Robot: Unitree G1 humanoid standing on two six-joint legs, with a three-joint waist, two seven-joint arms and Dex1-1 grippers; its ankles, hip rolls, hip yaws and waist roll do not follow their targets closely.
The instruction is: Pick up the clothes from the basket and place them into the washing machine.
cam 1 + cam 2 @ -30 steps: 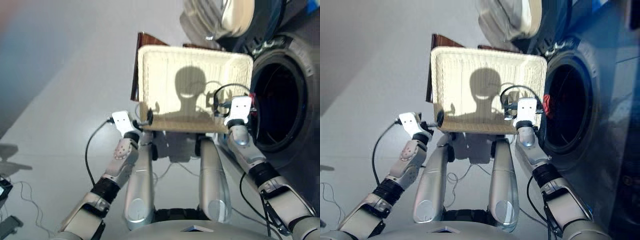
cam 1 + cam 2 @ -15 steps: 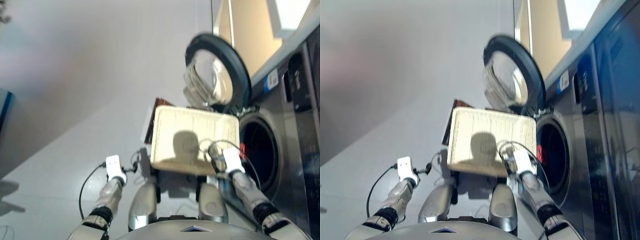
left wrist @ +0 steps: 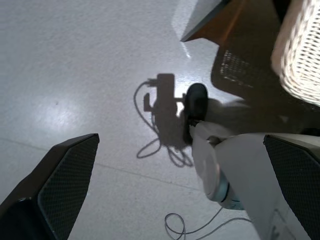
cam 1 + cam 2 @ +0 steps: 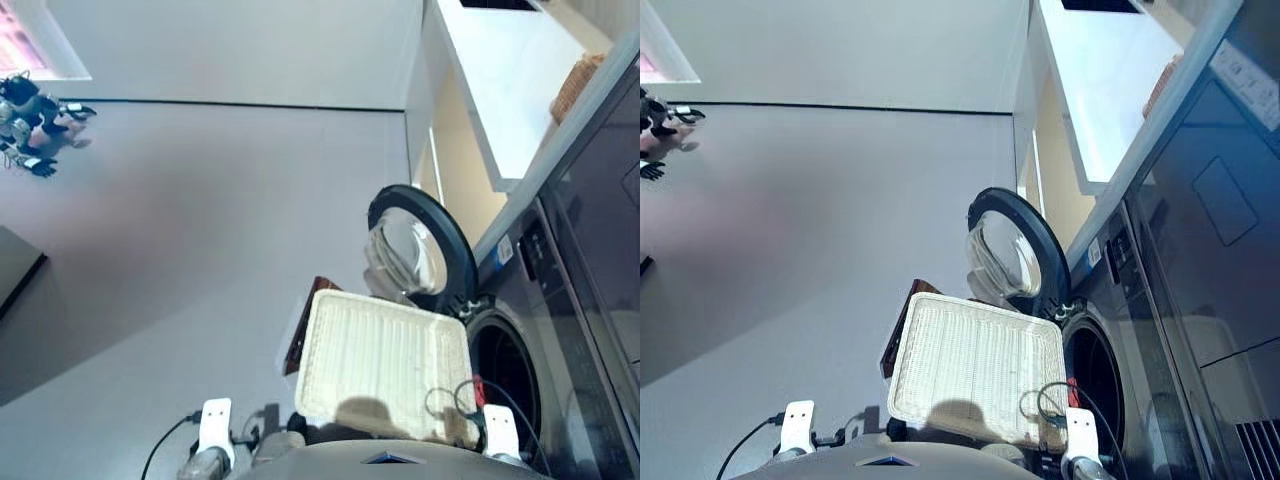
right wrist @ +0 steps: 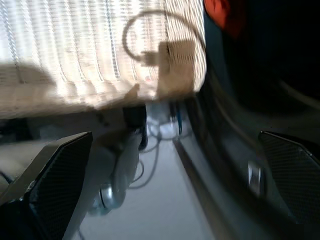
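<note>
Basket: the cream wicker basket (image 4: 385,365) lies on a brown wooden stand in front of the robot, just beside the washing machine (image 4: 560,330); its inside shows bare weave, no garment visible in it.
Clothes: a coral-red patch (image 5: 222,15) sits at the drum mouth; black and navy pieces are not seen.
Door: the porthole door (image 4: 420,245) stands swung open above the basket.
Left gripper (image 3: 165,190): jaws spread, empty, over bare floor.
Right gripper (image 5: 170,190): jaws spread, empty, near the basket edge and the machine front.
Risk: the red piece may hang on the rim and slip out; the loose cable (image 5: 150,37) could snag the basket.
Surface: smooth pale grey floor (image 4: 200,220), glossy.
Room: plain walls, a white worktop (image 4: 510,70) above the machine carrying a small brown basket (image 4: 578,85).
</note>
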